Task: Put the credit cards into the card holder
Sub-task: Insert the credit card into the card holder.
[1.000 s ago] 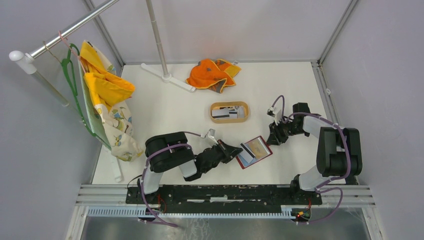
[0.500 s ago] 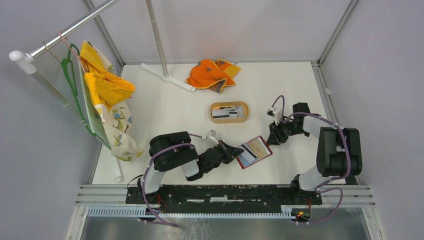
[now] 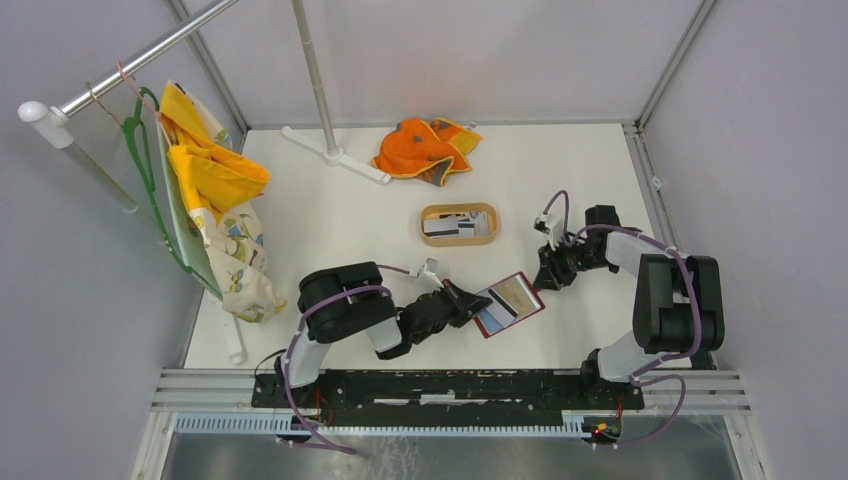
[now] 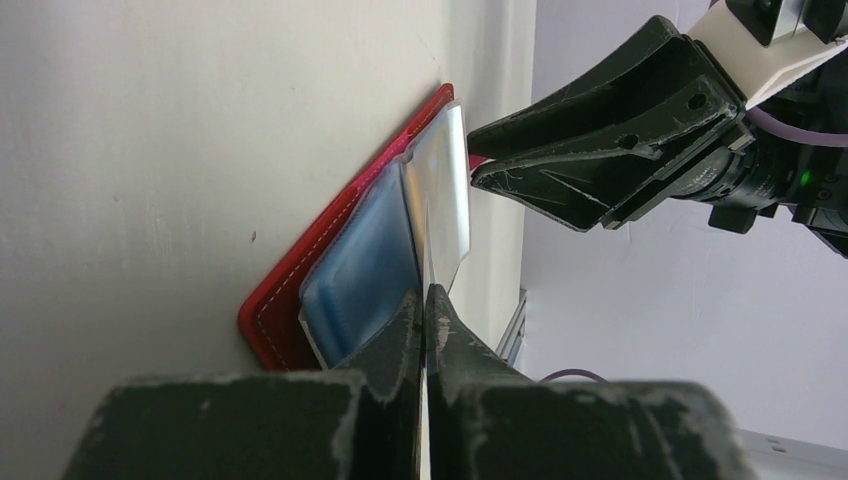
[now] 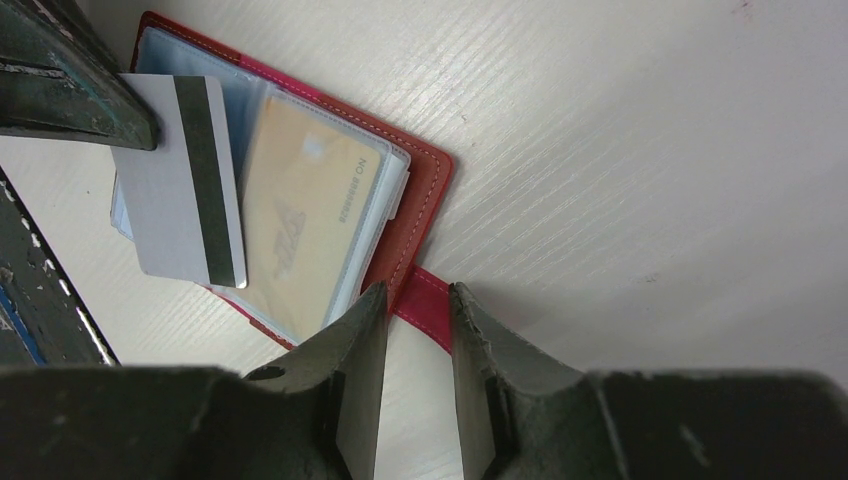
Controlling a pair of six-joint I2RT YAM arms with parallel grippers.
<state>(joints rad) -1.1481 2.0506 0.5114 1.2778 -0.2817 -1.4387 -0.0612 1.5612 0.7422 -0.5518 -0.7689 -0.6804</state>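
The red card holder [image 3: 512, 304] lies open on the table between the two arms, its pale blue pockets [image 4: 360, 265] showing. One yellowish card [image 5: 310, 215] sits in a pocket. My left gripper [image 3: 480, 299] [image 4: 427, 295] is shut on a grey credit card with a dark stripe [image 5: 180, 180], whose far end lies over the holder's left pocket. My right gripper [image 3: 545, 281] [image 5: 417, 290] grips the holder's red snap tab [image 5: 428, 300] between its fingers at the holder's right edge. More credit cards [image 3: 450, 226] lie in the tan tray.
The tan oval tray [image 3: 459, 211] stands just beyond the holder. An orange cloth [image 3: 422, 148] lies at the back, next to a white rack foot [image 3: 335, 155]. Yellow clothes [image 3: 215, 200] hang on the left rail.
My left gripper has slid a little to the right with the card, bringing it further over the open holder. The right gripper has stayed on the tab.
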